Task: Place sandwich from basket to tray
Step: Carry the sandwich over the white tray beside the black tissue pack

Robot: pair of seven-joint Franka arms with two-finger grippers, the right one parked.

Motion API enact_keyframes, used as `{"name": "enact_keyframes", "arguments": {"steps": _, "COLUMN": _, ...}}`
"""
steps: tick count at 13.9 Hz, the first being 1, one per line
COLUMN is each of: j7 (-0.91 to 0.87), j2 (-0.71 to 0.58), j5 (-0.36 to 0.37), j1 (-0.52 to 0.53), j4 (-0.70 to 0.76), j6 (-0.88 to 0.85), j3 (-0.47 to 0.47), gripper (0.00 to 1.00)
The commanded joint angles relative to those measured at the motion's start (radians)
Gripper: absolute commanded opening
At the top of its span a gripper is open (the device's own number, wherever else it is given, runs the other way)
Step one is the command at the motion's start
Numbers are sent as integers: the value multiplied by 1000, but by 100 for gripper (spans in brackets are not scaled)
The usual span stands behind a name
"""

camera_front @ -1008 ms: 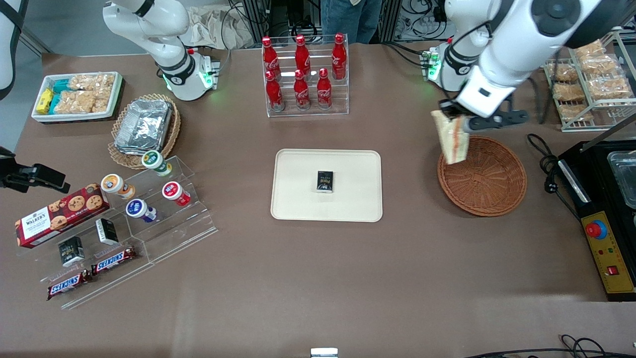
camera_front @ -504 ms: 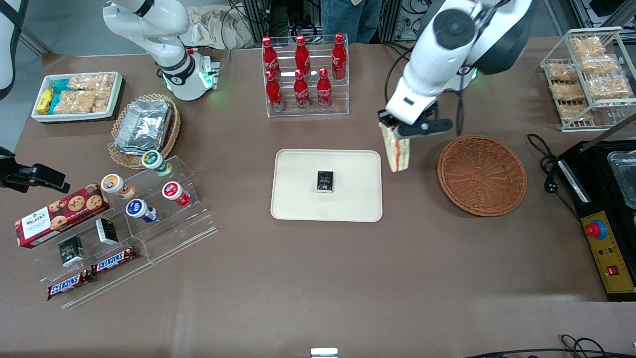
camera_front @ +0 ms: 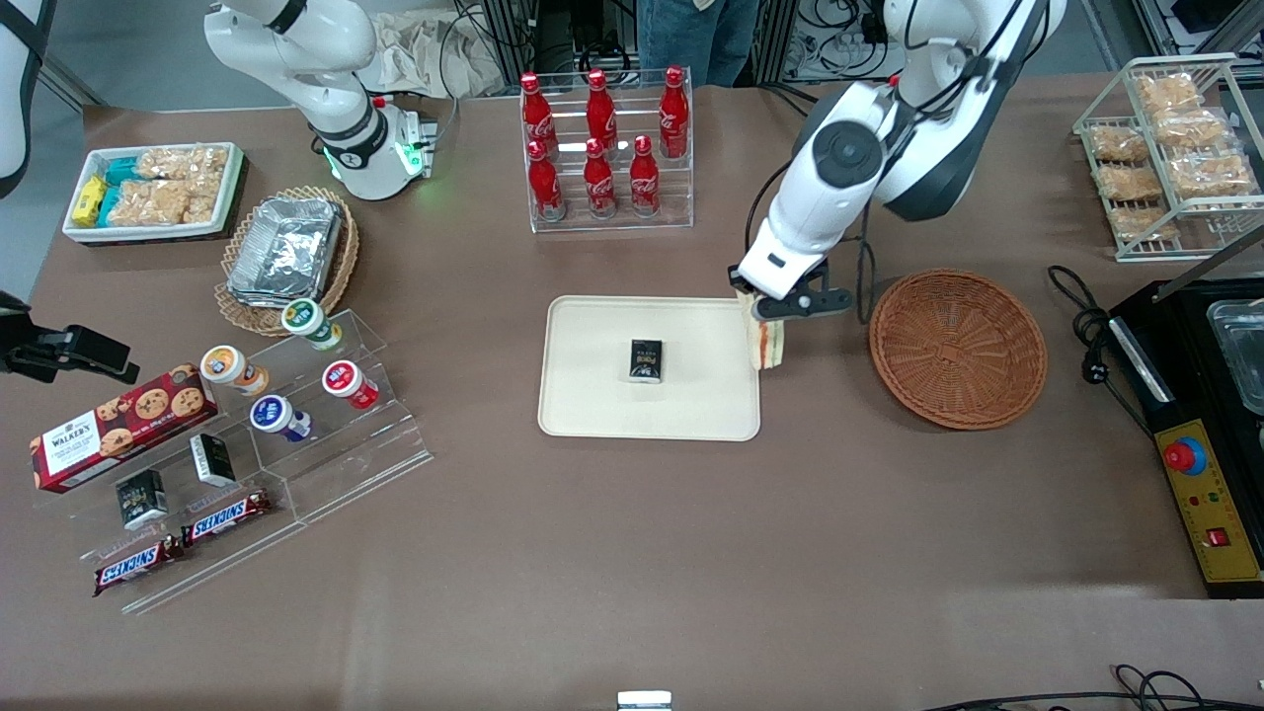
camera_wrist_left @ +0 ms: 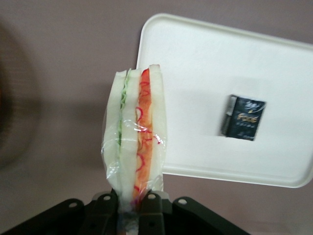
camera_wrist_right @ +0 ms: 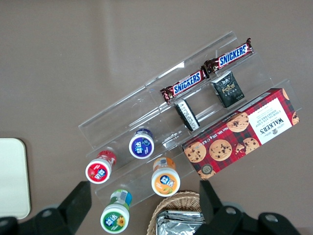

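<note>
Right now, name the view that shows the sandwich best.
The left wrist view: the sandwich is close up in it, bread and filling layers plain, pinched in the gripper. The front view shows only a small piece at the tray edge. The right wrist view shows none.

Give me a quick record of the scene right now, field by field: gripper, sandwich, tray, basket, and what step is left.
gripper: left arm's gripper above the tray's edge on the basket's side, jaws shut on the sandwich
sandwich: wrapped sandwich held at one end, hanging clear of the tray, over its rim
tray: cream-white tray holds one small black packet near its middle
basket: reddish-brown wicker basket beside the tray, toward the working arm's end, nothing visible in it
step left: sandwich not yet set down on the tray
</note>
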Motion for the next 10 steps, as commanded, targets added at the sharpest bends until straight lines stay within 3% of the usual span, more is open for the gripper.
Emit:
{"name": "enact_keyframes", "arguments": {"steps": 1, "j7": -28, "j2": 100, "j5": 59, "j1": -11, "j4": 14, "j6": 77, "j3": -2, "gripper": 0}}
{"name": "enact_keyframes", "arguments": {"steps": 5, "j7": -94, "j2": 180, "j5": 160, "j1": -28, "j4": 17, "j6": 154, "j3": -2, "gripper": 0}}
{"name": "enact_keyframes", "arguments": {"steps": 10, "j7": -102, "j2": 240, "j5": 194, "j1": -29, "j4": 17, "j6": 189, "j3": -1, "gripper": 0}}
